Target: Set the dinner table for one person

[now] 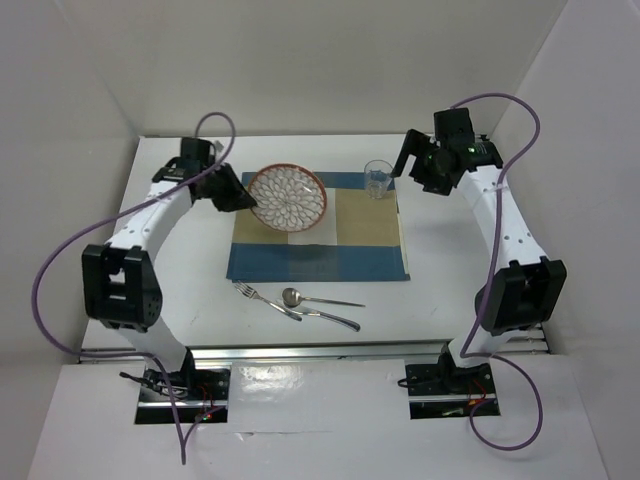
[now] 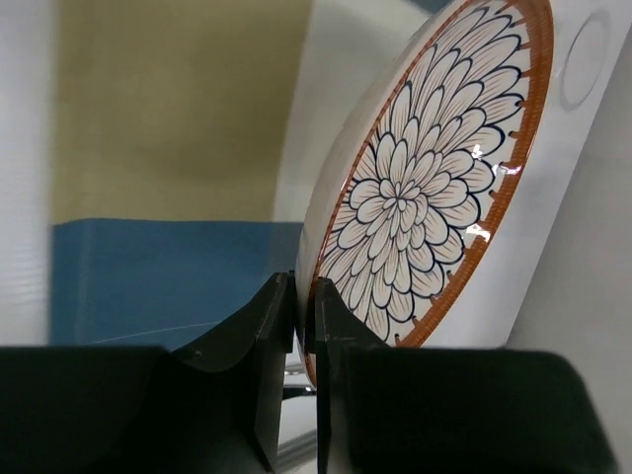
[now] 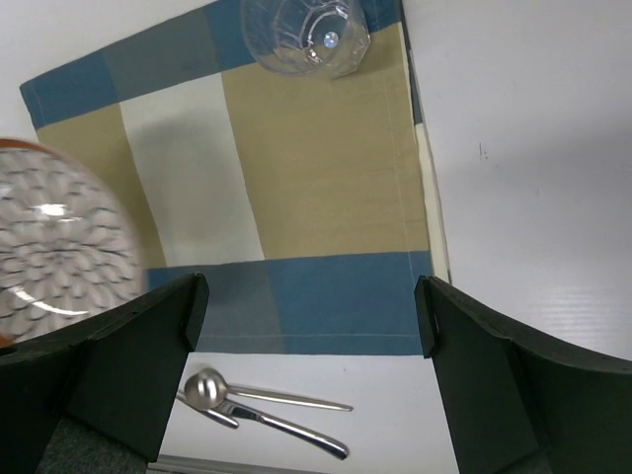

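left gripper pinched tight on the rim of the flowery plate, right gripper spread wide with nothing in it, placemat below its fingers, glass past their tips, dinner table under both

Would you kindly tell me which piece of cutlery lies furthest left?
The fork, its tines leftmost; the spoon and knife lie to its right.

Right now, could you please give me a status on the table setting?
Left gripper shut on patterned plate, over far-left corner of placemat. Right gripper open, empty, near glass. Fork, spoon, knife on dinner table; nothing blocking.
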Controlling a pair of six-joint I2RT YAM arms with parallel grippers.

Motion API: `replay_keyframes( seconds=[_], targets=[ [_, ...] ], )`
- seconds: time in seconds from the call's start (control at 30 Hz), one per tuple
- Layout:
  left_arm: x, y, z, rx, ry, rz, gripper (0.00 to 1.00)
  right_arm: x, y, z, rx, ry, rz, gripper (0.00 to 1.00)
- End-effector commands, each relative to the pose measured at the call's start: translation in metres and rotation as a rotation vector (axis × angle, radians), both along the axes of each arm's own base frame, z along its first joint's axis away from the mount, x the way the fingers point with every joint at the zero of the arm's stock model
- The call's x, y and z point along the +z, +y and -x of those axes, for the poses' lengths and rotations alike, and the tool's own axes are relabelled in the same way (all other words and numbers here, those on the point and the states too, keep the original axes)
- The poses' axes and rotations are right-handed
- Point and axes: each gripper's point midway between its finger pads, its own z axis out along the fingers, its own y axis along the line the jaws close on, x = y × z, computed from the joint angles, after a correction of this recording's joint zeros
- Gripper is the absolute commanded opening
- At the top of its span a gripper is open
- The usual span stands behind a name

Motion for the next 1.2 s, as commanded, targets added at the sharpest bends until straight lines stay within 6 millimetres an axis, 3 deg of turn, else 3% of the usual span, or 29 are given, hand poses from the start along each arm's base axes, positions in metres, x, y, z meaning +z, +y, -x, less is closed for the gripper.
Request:
replay_keyframes(
  seconds=[0.0, 0.03, 0.1, 0.2, 0.43, 0.53, 0.67, 0.7, 0.87, 0.9, 0.93, 0.97, 1.03, 1.07, 1.17],
  targets=[
    [0.031, -0.061, -0.014, -0.205, -0.117, 0.119, 0.00, 0.019, -0.008, 0.017, -0.029, -0.025, 0.003, 0.99],
    [0.018, -0.068, -0.019, -0.226, -0.107, 0.114, 0.00, 0.020, -0.010, 0.021, -0.047, -0.020, 0.006, 0.99],
    [0.010, -0.081, -0.024, -0.252, -0.106, 0.116, 0.00, 0.030, -0.015, 0.024, -0.062, -0.049, 0.017, 0.99],
    [-0.012, -0.096, -0.027, -0.289, -0.081, 0.130, 0.00, 0.025, -0.017, 0.031, -0.076, -0.014, 0.024, 0.99],
    [-0.048, -0.109, -0.038, -0.357, -0.042, 0.152, 0.00, 0.017, -0.024, 0.039, -0.089, 0.007, 0.057, 0.99],
    [-0.055, -0.112, -0.038, -0.352, -0.032, 0.135, 0.00, 0.020, -0.024, 0.041, -0.082, -0.003, 0.062, 0.99],
    [-0.066, -0.112, -0.038, -0.325, -0.008, 0.110, 0.00, 0.009, -0.020, 0.040, -0.065, 0.031, 0.051, 0.99],
    [-0.085, -0.110, -0.037, -0.315, 0.050, 0.098, 0.00, 0.012, -0.017, 0.036, -0.057, 0.011, 0.038, 0.99],
    [-0.107, -0.115, -0.026, -0.356, 0.148, 0.071, 0.34, -0.006, 0.007, 0.040, 0.110, -0.008, -0.005, 0.99],
    [-0.104, -0.112, -0.026, -0.350, 0.134, 0.050, 0.54, -0.006, 0.012, 0.041, 0.148, -0.023, 0.007, 0.99],
    [-0.104, -0.109, -0.023, -0.350, 0.133, 0.033, 0.63, -0.010, 0.019, 0.045, 0.181, -0.013, 0.011, 0.99],
    [-0.096, -0.110, -0.019, -0.351, 0.130, 0.022, 0.80, -0.013, 0.035, 0.049, 0.234, -0.018, 0.030, 0.97],
    [-0.099, -0.103, -0.013, -0.369, 0.140, -0.022, 0.90, -0.024, 0.058, 0.057, 0.337, -0.011, 0.103, 0.88],
    [-0.090, -0.100, -0.011, -0.370, 0.148, -0.044, 0.92, -0.038, 0.082, 0.071, 0.413, 0.016, 0.161, 0.88],
    [-0.075, -0.087, -0.009, -0.366, 0.130, -0.126, 0.93, -0.062, 0.125, 0.099, 0.593, 0.047, 0.222, 0.87]
  ],
)
